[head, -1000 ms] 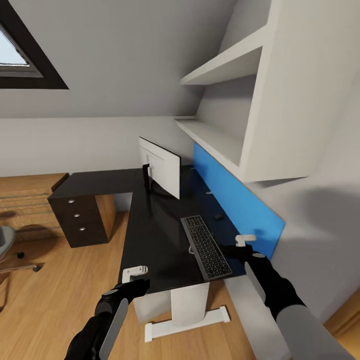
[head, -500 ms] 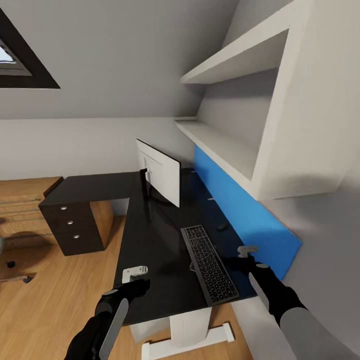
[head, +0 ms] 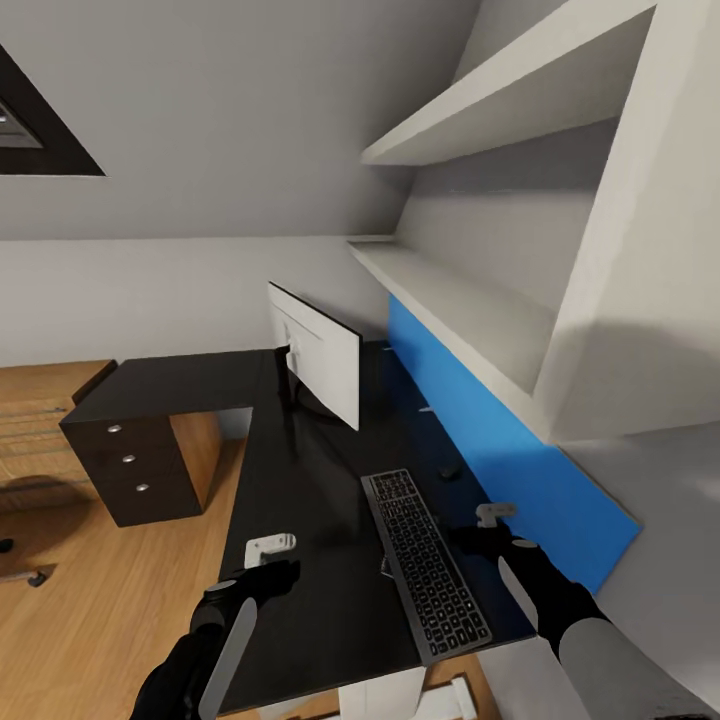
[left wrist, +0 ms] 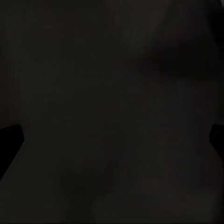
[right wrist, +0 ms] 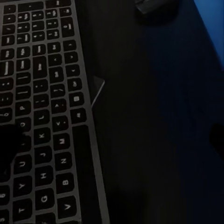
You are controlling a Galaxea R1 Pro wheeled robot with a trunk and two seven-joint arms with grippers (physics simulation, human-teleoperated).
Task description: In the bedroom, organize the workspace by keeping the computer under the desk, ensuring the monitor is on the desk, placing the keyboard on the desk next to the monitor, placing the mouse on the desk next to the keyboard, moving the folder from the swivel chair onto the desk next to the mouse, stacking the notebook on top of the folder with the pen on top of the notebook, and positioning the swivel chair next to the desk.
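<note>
You're seeing monitor (head: 322, 350), keyboard (head: 425, 560) and mouse (head: 450, 471) sitting on the counter (head: 300, 500); folder, notebook, pen are remaining. Can't tell either end effector's state.

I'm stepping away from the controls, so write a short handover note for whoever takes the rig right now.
Left gripper: above the desk's front part, holding nothing; open or shut is unclear.
Right gripper: over the desktop between the keyboard and the blue wall panel, empty; jaw state unclear.
On the desk: monitor upright at the back, keyboard nearer the robot, mouse beside the keyboard toward the panel.
Done: monitor, keyboard and mouse look placed.
Left: folder, notebook, pen, chair; check the computer.
</note>
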